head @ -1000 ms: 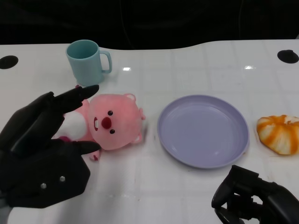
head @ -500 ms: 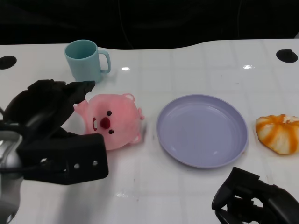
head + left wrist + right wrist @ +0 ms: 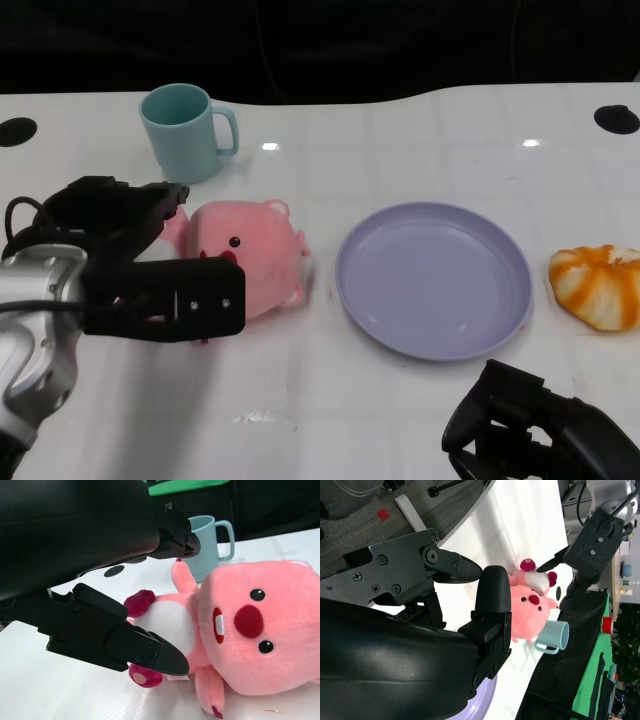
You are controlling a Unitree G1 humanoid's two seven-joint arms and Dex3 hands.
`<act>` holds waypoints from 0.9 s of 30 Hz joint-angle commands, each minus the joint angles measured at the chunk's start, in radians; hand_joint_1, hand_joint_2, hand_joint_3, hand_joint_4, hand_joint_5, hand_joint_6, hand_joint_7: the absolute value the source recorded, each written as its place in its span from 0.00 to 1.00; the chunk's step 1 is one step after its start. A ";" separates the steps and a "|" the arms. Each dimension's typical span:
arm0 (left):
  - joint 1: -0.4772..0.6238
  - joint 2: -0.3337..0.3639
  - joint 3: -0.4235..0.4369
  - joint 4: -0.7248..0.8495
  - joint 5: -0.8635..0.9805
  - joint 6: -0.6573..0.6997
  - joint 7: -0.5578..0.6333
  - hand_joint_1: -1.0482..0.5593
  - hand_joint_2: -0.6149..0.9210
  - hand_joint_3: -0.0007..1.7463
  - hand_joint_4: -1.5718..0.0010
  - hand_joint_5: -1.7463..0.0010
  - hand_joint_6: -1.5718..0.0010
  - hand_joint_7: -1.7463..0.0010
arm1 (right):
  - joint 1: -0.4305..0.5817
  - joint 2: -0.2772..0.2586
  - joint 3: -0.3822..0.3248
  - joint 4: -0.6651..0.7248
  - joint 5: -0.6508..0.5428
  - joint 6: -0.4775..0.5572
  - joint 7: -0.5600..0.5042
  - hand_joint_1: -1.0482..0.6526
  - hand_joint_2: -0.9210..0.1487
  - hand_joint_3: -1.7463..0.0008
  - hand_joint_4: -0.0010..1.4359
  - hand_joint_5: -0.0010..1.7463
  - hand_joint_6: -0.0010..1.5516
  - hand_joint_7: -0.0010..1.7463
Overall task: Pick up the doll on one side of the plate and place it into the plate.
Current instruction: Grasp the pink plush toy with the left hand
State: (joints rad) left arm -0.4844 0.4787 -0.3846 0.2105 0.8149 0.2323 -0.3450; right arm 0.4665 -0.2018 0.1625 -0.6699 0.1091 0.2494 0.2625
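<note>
**Left hand spread around the pink doll, plate bare**

The left hand (image 3: 130,270) is over the left half of the white table (image 3: 400,150), its fingers (image 3: 145,652) apart and holding nothing. In the left wrist view one finger reaches across the doll's white belly and another passes above its raised arm, so the hand brackets the body without closing on it; whether a fingertip actually touches the plush cannot be told. In the head view the hand's flat black thumb side covers the doll's lower face and body.

The pink plush doll (image 3: 255,255) lies on its back on the table, just to the left of the plate, its head toward the plate and its dark pink feet toward the table's left edge. It is outside the plate, close to its rim but apart from it.

The lavender plate (image 3: 433,280) sits near the middle of the table. A teal mug (image 3: 182,132) stands upright behind the doll, toward the far left part of the table, handle pointing right. An orange-and-white bun-shaped toy (image 3: 597,287) lies by the right edge, apart from the plate.

The right hand (image 3: 535,430) is at the near right edge, fingers curled in on nothing.
</note>
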 commanded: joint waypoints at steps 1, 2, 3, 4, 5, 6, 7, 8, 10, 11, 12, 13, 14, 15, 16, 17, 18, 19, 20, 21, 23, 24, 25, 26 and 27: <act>-0.044 -0.008 -0.017 0.086 0.005 -0.018 0.023 0.24 0.99 0.00 0.99 0.87 0.88 1.00 | 0.004 0.001 0.008 -0.002 -0.002 -0.006 -0.008 0.48 0.06 0.62 0.46 1.00 0.28 0.97; -0.053 -0.013 -0.021 0.107 0.004 -0.021 0.026 0.24 0.99 0.00 0.99 0.87 0.88 1.00 | 0.004 0.002 0.009 -0.002 -0.003 -0.007 -0.009 0.48 0.06 0.62 0.46 1.00 0.28 0.97; -0.061 -0.017 -0.026 0.127 0.005 -0.024 0.026 0.24 0.99 0.00 0.99 0.87 0.88 1.00 | 0.004 0.003 0.009 -0.002 -0.002 -0.007 -0.009 0.48 0.06 0.62 0.46 1.00 0.28 0.97; -0.067 -0.019 -0.029 0.141 0.006 -0.026 0.026 0.24 0.99 0.00 0.99 0.87 0.88 1.00 | 0.004 0.004 0.009 -0.002 -0.001 -0.006 -0.009 0.48 0.06 0.62 0.46 1.00 0.28 0.97; -0.073 -0.023 -0.033 0.157 0.005 -0.029 0.026 0.24 0.99 0.00 0.99 0.87 0.88 1.00 | 0.004 0.004 0.008 -0.003 0.004 -0.004 -0.008 0.48 0.06 0.62 0.46 1.00 0.28 0.97; -0.078 -0.027 -0.036 0.173 0.004 -0.032 0.030 0.24 0.99 0.00 0.99 0.87 0.88 1.00 | 0.004 0.005 0.005 -0.003 0.009 -0.002 -0.006 0.48 0.06 0.62 0.46 1.00 0.28 0.97; -0.082 -0.033 -0.040 0.189 0.003 -0.033 0.036 0.24 0.99 0.00 0.99 0.87 0.88 1.00 | 0.004 0.004 0.002 -0.003 0.012 -0.002 -0.005 0.48 0.06 0.62 0.46 1.00 0.28 0.97; -0.087 -0.039 -0.045 0.205 0.003 -0.035 0.041 0.24 0.99 0.00 0.99 0.87 0.88 1.00 | 0.005 0.003 -0.001 -0.003 0.017 -0.001 -0.003 0.48 0.06 0.62 0.45 1.00 0.28 0.97; -0.096 -0.051 -0.054 0.236 0.003 -0.032 0.048 0.25 0.99 0.00 0.99 0.87 0.88 1.00 | 0.007 0.000 -0.008 -0.003 0.026 -0.004 0.002 0.48 0.06 0.62 0.45 1.00 0.28 0.97; -0.099 -0.057 -0.059 0.250 0.003 -0.032 0.053 0.25 0.99 0.00 0.98 0.87 0.88 1.00 | 0.010 -0.003 -0.011 -0.003 0.026 -0.008 0.004 0.48 0.06 0.62 0.45 1.00 0.28 0.97; -0.104 -0.064 -0.064 0.268 0.002 -0.034 0.058 0.25 0.99 0.00 0.98 0.88 0.88 1.00 | 0.012 -0.006 -0.013 -0.005 0.025 -0.009 0.005 0.48 0.06 0.62 0.45 1.00 0.28 0.97; -0.107 -0.069 -0.068 0.283 0.001 -0.036 0.062 0.25 0.99 0.00 0.98 0.88 0.87 1.00 | 0.014 -0.008 -0.015 -0.006 0.024 -0.010 0.005 0.48 0.06 0.62 0.46 1.00 0.28 0.97; -0.113 -0.076 -0.073 0.304 0.002 -0.036 0.068 0.25 0.99 0.00 0.98 0.88 0.87 1.00 | 0.016 -0.009 -0.017 -0.006 0.024 -0.015 0.007 0.48 0.06 0.62 0.46 1.00 0.28 0.97; -0.119 -0.083 -0.079 0.327 0.002 -0.038 0.076 0.25 0.99 0.00 0.97 0.88 0.87 1.00 | 0.017 -0.009 -0.018 -0.007 0.024 -0.015 0.008 0.48 0.06 0.62 0.46 1.00 0.28 0.97; -0.128 -0.091 -0.083 0.353 -0.001 -0.038 0.082 0.25 0.99 0.00 0.97 0.88 0.87 0.99 | 0.018 -0.010 -0.020 -0.009 0.025 -0.012 0.009 0.48 0.06 0.62 0.46 1.00 0.28 0.97; -0.137 -0.100 -0.085 0.381 -0.007 -0.039 0.087 0.25 0.99 0.00 0.97 0.89 0.87 1.00 | 0.018 -0.011 -0.022 -0.009 0.025 -0.010 0.009 0.47 0.06 0.62 0.46 1.00 0.28 0.97; -0.145 -0.107 -0.086 0.406 -0.012 -0.044 0.095 0.26 0.99 0.00 0.97 0.89 0.86 1.00 | 0.018 -0.013 -0.024 -0.010 0.025 -0.008 0.010 0.47 0.06 0.62 0.46 1.00 0.28 0.97; -0.154 -0.113 -0.089 0.436 -0.016 -0.051 0.104 0.26 0.99 0.00 0.96 0.89 0.86 0.99 | 0.018 -0.015 -0.025 -0.009 0.023 -0.012 0.013 0.47 0.06 0.62 0.46 1.00 0.28 0.96; -0.164 -0.120 -0.094 0.470 -0.018 -0.060 0.117 0.26 0.99 0.00 0.95 0.89 0.86 0.99 | 0.018 -0.017 -0.026 -0.007 0.021 -0.016 0.015 0.47 0.06 0.62 0.46 1.00 0.28 0.96; -0.175 -0.127 -0.102 0.510 -0.014 -0.071 0.131 0.27 0.99 0.00 0.95 0.90 0.85 0.99 | 0.018 -0.018 -0.026 -0.006 0.022 -0.016 0.016 0.47 0.06 0.63 0.46 1.00 0.28 0.96; -0.194 -0.139 -0.118 0.579 -0.010 -0.093 0.157 0.26 0.99 0.00 0.94 0.90 0.85 0.99 | 0.019 -0.019 -0.030 -0.005 0.029 -0.012 0.020 0.47 0.06 0.63 0.45 1.00 0.28 0.96; -0.202 -0.146 -0.124 0.609 -0.011 -0.103 0.167 0.26 0.99 0.00 0.93 0.90 0.85 0.99 | 0.020 -0.020 -0.031 -0.005 0.030 -0.011 0.021 0.48 0.05 0.63 0.45 1.00 0.28 0.96; -0.208 -0.152 -0.128 0.638 -0.015 -0.118 0.182 0.27 0.99 0.00 0.93 0.90 0.85 0.99 | 0.021 -0.020 -0.033 -0.004 0.031 -0.011 0.023 0.48 0.05 0.63 0.45 1.00 0.28 0.96; -0.215 -0.158 -0.133 0.665 -0.017 -0.131 0.196 0.28 0.99 0.00 0.92 0.90 0.84 0.99 | 0.022 -0.020 -0.034 -0.004 0.031 -0.010 0.023 0.48 0.05 0.63 0.45 1.00 0.28 0.96; -0.221 -0.164 -0.138 0.693 -0.017 -0.142 0.214 0.29 0.99 0.00 0.91 0.90 0.83 0.99 | 0.023 -0.019 -0.035 -0.004 0.031 -0.010 0.023 0.48 0.05 0.63 0.45 1.00 0.28 0.96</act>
State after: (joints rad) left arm -0.7169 0.3212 -0.5062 0.8567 0.8033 0.1054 -0.1361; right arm 0.4841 -0.2105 0.1403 -0.6703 0.1281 0.2468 0.2839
